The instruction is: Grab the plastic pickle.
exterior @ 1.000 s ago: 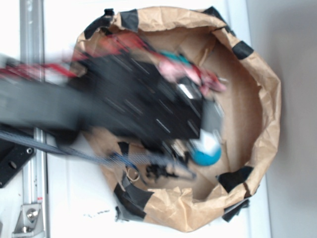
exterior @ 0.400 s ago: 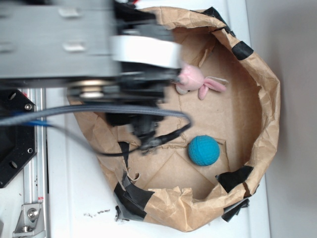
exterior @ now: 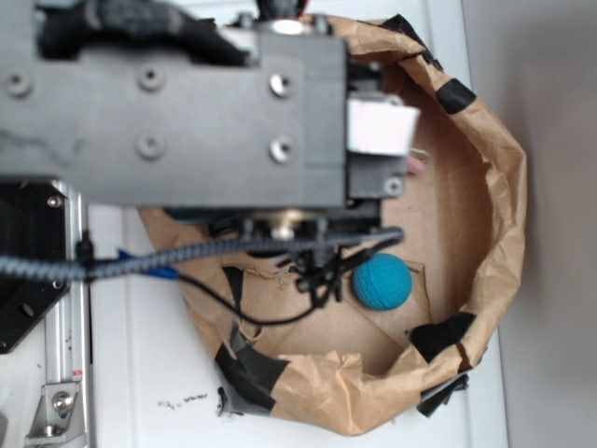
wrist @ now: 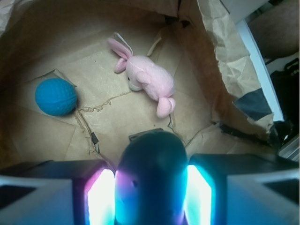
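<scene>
We have the pickle clamped between our fingers, ball at ten o'clock; next, lift it clear

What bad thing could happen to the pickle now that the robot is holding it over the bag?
1. The plastic pickle looks smooth and rounded, and the tool pinches it only from two sides, so it might slip out.
2. If it slips, it would probably fall back into the paper bag, maybe near the pink bunny or blue ball.
3. The bag's crumpled walls stand close around, so the arm could perhaps snag on them.
</scene>
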Tool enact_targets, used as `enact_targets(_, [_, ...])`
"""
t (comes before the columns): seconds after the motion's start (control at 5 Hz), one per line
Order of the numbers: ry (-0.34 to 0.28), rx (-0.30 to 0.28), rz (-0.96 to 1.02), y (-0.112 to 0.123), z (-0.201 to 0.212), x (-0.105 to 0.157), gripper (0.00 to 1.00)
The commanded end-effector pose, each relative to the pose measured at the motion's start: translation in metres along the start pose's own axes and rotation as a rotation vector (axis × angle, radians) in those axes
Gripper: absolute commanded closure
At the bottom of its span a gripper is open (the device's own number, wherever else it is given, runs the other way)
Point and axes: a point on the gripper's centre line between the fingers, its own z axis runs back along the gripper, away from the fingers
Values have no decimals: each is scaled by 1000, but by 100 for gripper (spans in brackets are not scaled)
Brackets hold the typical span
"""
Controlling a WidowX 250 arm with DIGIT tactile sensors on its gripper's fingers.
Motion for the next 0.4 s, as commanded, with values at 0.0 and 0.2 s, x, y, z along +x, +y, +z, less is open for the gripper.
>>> enact_targets(0.0, [-121,-32,50,-19,3,4,100])
enact_targets(0.2, [-118,-50,-4,-22,0,5,100])
